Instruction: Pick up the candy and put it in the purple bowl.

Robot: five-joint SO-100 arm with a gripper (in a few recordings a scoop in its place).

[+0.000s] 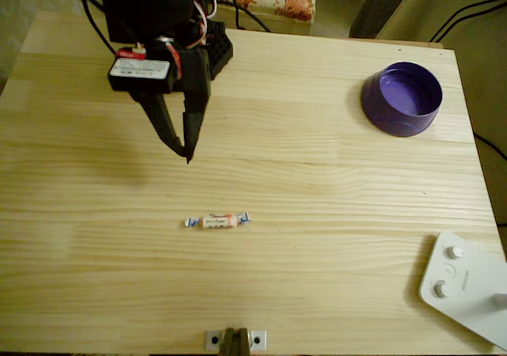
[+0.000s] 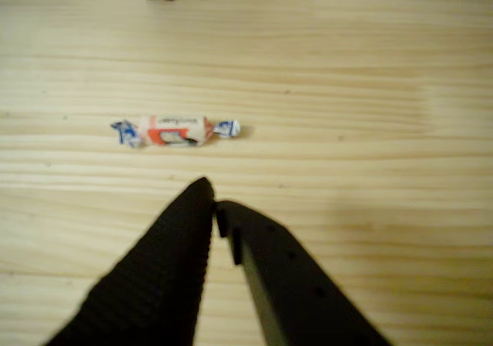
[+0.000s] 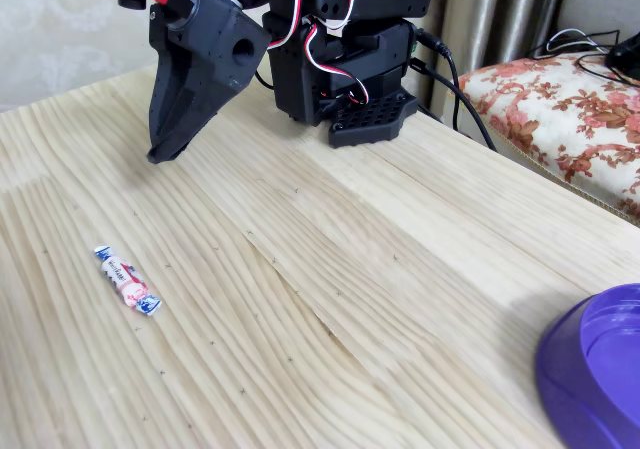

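My end effector (image 1: 188, 151) hangs above the desk (image 1: 317, 213) with its 2 fingers pressed together at the tips and nothing between them. The candy (image 1: 218, 220) lies flat on the bare wood, apart from me and a little ahead of my fingertips in the wrist view. Its long axis runs left to right in the overhead view, crosswise to my fingers. I judge it light and thin, with a firm middle and crinkly, slippery twisted ends, so I should open up and pinch the white and orange-pink middle across its narrow width. The purple bowl (image 1: 402, 98) sits well apart, toward the desk's far right corner in the overhead view.
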